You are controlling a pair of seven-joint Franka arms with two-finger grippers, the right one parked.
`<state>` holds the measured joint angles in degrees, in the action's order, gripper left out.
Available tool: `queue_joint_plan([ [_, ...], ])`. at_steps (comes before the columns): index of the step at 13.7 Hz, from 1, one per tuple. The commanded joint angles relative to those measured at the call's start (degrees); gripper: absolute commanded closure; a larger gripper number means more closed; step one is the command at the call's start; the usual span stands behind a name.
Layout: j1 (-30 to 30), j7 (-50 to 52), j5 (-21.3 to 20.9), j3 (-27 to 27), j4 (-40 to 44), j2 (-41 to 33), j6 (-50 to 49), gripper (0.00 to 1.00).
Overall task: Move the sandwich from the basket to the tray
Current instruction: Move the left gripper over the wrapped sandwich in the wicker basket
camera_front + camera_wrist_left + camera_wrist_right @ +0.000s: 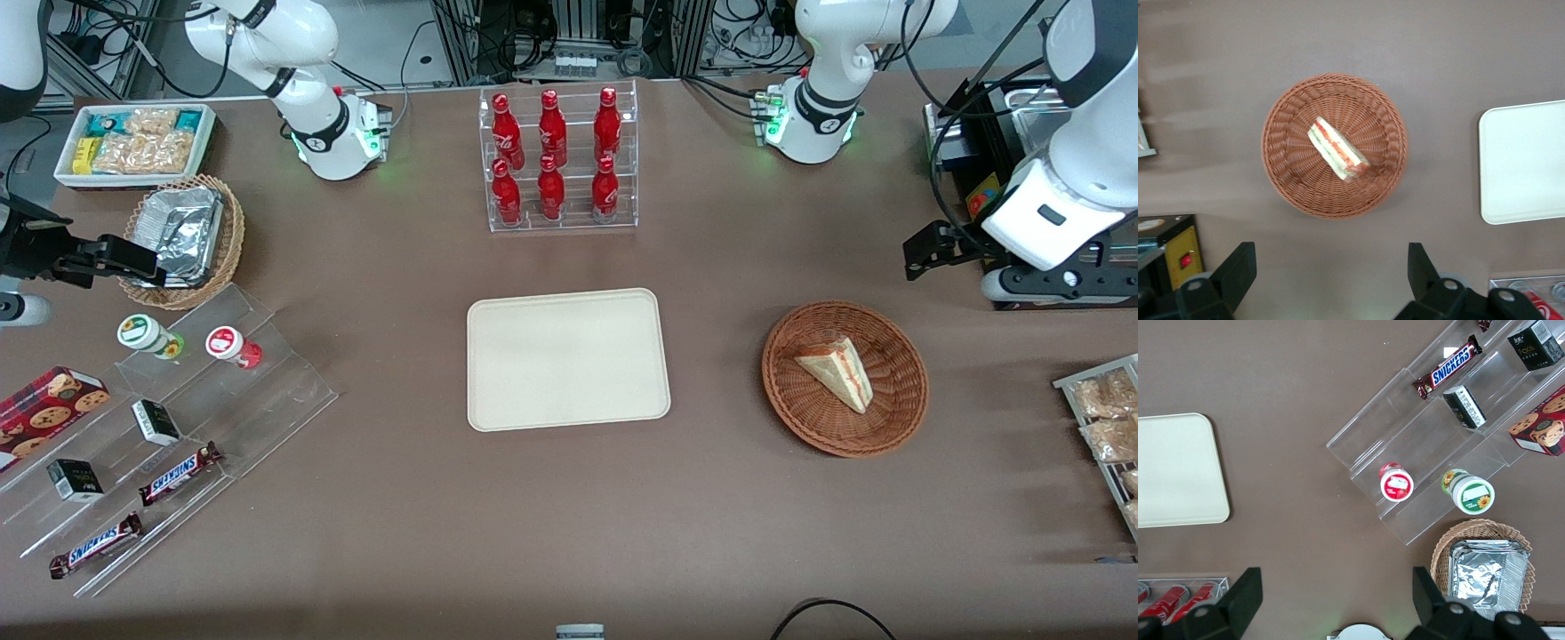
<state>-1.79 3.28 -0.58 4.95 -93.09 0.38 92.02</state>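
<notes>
The sandwich (836, 372), a pale bread wedge with red, orange and green layers along its edge, lies in the round reddish-brown wicker basket (787, 396). The cream tray (567, 359) lies flat beside the basket, toward the parked arm's end, and holds nothing. My left gripper (925, 251) hangs open and empty above the table, farther from the front camera than the basket and toward the working arm's end. In the left wrist view the gripper (1330, 267) has its fingers wide apart, with the sandwich (1337, 150), the basket (1281, 167) and the tray's edge (1525, 163) in sight.
A clear rack of red bottles (558, 160) stands farther from the front camera than the tray. A wire rack of bagged snacks (1107, 427) and a black box (978, 178) are at the working arm's end. An acrylic snack stand (160, 427), a tan foil basket (182, 236) and a white bin (133, 142) are at the parked arm's end.
</notes>
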Motion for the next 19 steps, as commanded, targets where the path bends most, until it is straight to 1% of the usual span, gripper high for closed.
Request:
queue_joint_plan([
  [1, 0.7, -1.5, -1.5, 0.4, 0.6, -0.2, -1.4, 0.00],
  [3, 0.8, 0.0, -1.5, 0.3, 0.2, 0.0, -1.4, 0.00],
  [5, 0.8, 4.0, -1.7, 0.3, -3.3, -0.2, 0.9, 0.00],
  [7, 0.8, 7.6, -2.1, 0.3, -9.3, -1.0, 7.6, 0.00],
  [9, 0.8, 13.3, -2.0, 0.2, -15.7, -1.2, 15.4, 0.00],
  [13, 0.8, 32.0, -2.0, 0.3, -28.0, -0.9, 32.2, 0.00],
  [14, 0.7, 35.9, -2.0, 0.4, -30.2, -0.5, 35.7, 0.00],
  [16, 0.6, 40.3, -2.1, 0.4, -33.4, 0.4, 41.0, 0.00],
  [19, 0.5, 44.5, -2.1, 0.4, -34.7, 3.3, 44.9, 0.00],
])
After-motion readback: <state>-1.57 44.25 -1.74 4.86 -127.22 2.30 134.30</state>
